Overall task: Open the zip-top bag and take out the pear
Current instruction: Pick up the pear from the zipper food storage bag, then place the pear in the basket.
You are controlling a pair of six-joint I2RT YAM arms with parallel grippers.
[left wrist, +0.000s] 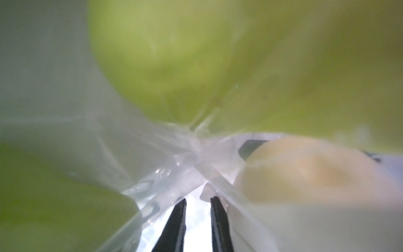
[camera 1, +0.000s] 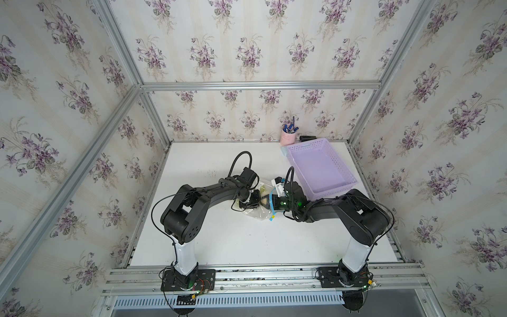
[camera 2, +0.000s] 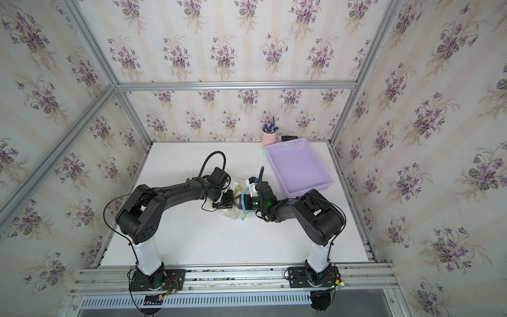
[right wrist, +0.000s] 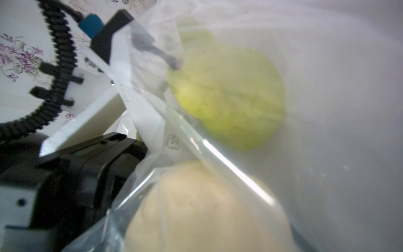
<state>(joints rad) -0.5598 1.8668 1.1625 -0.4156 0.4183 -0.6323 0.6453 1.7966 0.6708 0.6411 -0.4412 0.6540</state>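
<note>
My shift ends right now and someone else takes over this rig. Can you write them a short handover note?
Left gripper: jaws nearly together, with film of the zip-top bag across the tips. I can't confirm a firm pinch.
Right gripper: at the bag's blue zip strip, jaws hidden.
Bag: on the table, between both arms.
Pear: inside the bag, beside a pale round item.
Done: both arms are at the bag. It is unclear whether the zip is open.
Left: open the bag if needed, take the pear out.

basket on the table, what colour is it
Lilac, with perforated walls; the basket shows best in a top view.
</note>
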